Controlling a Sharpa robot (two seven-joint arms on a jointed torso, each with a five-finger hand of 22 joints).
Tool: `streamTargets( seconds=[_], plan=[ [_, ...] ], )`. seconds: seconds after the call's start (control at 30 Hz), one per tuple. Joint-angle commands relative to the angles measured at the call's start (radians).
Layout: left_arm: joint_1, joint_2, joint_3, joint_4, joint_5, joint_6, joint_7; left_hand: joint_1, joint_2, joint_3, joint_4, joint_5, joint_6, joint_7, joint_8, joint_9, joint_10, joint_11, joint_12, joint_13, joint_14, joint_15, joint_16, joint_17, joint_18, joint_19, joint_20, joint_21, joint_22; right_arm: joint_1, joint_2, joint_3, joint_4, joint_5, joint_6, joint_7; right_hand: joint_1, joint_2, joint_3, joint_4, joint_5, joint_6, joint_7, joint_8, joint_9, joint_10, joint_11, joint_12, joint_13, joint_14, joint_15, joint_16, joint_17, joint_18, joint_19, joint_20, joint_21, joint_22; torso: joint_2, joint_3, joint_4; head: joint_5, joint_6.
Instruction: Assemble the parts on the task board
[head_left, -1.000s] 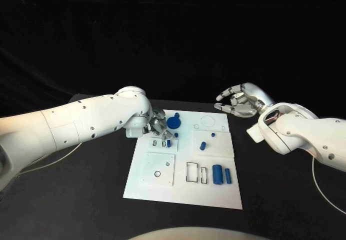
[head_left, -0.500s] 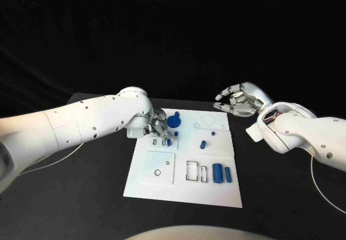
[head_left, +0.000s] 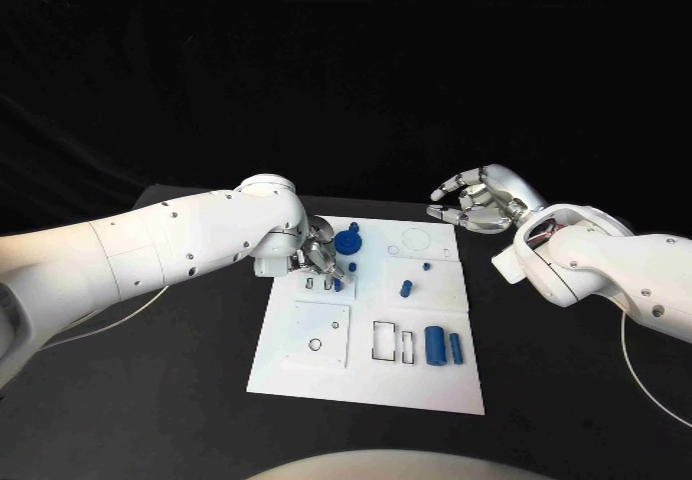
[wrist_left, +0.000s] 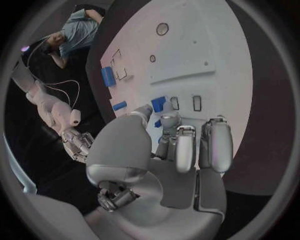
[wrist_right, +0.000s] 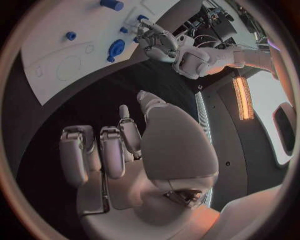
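Left hand (head_left: 320, 259) over blue part on task board (head_left: 325, 370) — right hand (head_left: 476, 203) empty, fingers apart

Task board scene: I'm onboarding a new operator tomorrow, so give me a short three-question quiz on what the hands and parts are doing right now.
1. True or false: the right hand rests on the task board.
2. Which hand is down among the blue parts at the board's far end? A) left hand B) right hand C) both
3. Fill in: the two blue cylinders lie on the board's ____ side, seen from the head view.

Key: 1 false, it hovers off the board's far right corner, holding nothing. 2 A. 3 right.
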Motion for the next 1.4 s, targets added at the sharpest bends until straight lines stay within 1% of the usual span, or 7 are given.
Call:
streamTargets(
  seconds=[0.03,0.4,0.57,0.7,0.8,0.9,1.4],
  plan=[
    [-0.001,0.004,0.000,0.000,0.019,0.020,0.000,0.014,0.001,0.014,0.000,0.004,-0.008,0.000,0.005,0.002,0.001,-0.005,0.005,0.002,0.106,-0.006,0.006,0.263,-0.013,0.008,0.000,0.005,0.003,-0.001,0.002,0.000,0.000,-0.011,0.010,-0.001,-0.010,0.000,0.008,0.000,0.003,0.004,-0.005,0.004,0.001,0.002,-0.005,0.004,0.001,0.077,-0.005,-0.003,0.138,0.005,0.062,-0.008,-0.003,0.217,0.000,-0.0003,0.0001,-0.001,0.000],
    [-0.005,0.007,-0.002,-0.007,0.027,0.026,0.000,0.052,-0.008,0.075,-0.001,0.005,-0.011,0.001,0.000,0.001,0.003,-0.005,0.011,0.015,0.106,-0.006,0.006,0.263,-0.014,0.008,0.000,0.009,0.011,-0.002,0.003,0.000,-0.001,-0.011,0.011,0.000,-0.010,0.000,0.009,0.000,0.004,0.005,-0.005,0.004,0.001,0.003,-0.005,0.004,0.001,0.077,-0.005,-0.004,0.137,0.005,0.062,-0.008,-0.003,0.217,0.001,-0.0003,0.0002,-0.001,-0.004],
    [-0.005,0.005,-0.003,-0.008,0.040,0.022,0.000,0.093,-0.015,0.165,-0.008,0.006,-0.011,-0.002,-0.005,-0.001,0.001,-0.007,0.005,0.015,0.106,-0.008,0.006,0.263,-0.014,0.007,-0.001,0.011,0.014,-0.002,0.004,0.000,-0.001,-0.011,0.011,0.000,-0.010,0.000,0.009,0.000,0.004,0.005,-0.005,0.004,0.001,0.003,-0.005,0.004,0.001,0.077,-0.005,-0.004,0.137,0.005,0.062,-0.008,-0.003,0.217,0.001,0.0003,0.0003,-0.001,-0.004],
    [-0.006,-0.003,-0.003,-0.006,0.077,0.012,0.002,0.148,-0.020,0.254,-0.036,0.009,-0.017,-0.003,-0.004,0.003,-0.001,-0.009,-0.001,0.014,0.106,-0.012,0.006,0.263,-0.014,0.007,-0.004,0.012,0.016,-0.003,0.004,0.000,-0.001,-0.011,0.011,0.000,-0.010,0.000,0.009,0.000,0.004,0.005,-0.005,0.004,0.001,0.003,-0.005,0.004,0.001,0.077,-0.005,-0.004,0.137,0.005,0.062,-0.008,-0.003,0.217,0.001,0.0006,0.0002,-0.001,-0.003],
    [-0.006,-0.012,-0.003,0.000,0.100,-0.005,0.005,0.163,-0.072,0.458,-0.089,0.014,-0.019,0.000,0.027,0.034,0.005,-0.004,-0.019,-0.002,0.105,-0.007,0.004,0.260,-0.015,0.006,-0.003,0.013,0.018,-0.004,0.004,0.000,-0.002,-0.011,0.011,0.001,-0.010,0.000,0.009,0.000,0.004,0.005,-0.005,0.004,0.001,0.003,-0.005,0.004,0.001,0.077,-0.005,-0.004,0.137,0.005,0.062,-0.008,-0.003,0.217,0.001,0.0007,0.0003,-0.001,-0.002],
    [-0.006,-0.027,-0.002,0.013,0.126,-0.031,0.008,0.123,-0.102,0.544,-0.116,0.009,-0.020,0.002,0.044,0.058,0.017,-0.006,-0.018,0.000,0.104,-0.008,0.003,0.258,-0.014,0.005,-0.003,0.013,0.018,-0.005,0.003,0.000,-0.002,-0.011,0.011,0.002,-0.010,0.000,0.009,0.000,0.004,0.005,-0.005,0.004,0.001,0.003,-0.005,0.004,0.001,0.077,-0.005,-0.004,0.137,0.005,0.062,-0.008,-0.003,0.217,0.000,0.0008,0.0010,-0.001,-0.001],
    [-0.011,-0.109,0.005,0.113,0.125,-0.217,0.033,0.067,-0.131,0.631,-0.171,0.016,-0.009,-0.002,0.060,0.087,0.042,-0.012,-0.003,0.019,0.104,-0.013,0.002,0.257,-0.014,0.005,-0.006,0.014,0.020,-0.009,-0.004,0.000,-0.002,-0.011,0.011,0.003,-0.009,0.001,0.010,0.000,0.006,0.006,-0.005,0.005,0.001,0.003,-0.005,0.004,0.001,0.077,-0.006,-0.004,0.137,0.005,0.061,-0.008,-0.005,0.216,0.001,-0.0001,0.0012,-0.001,0.007]
  ],
)
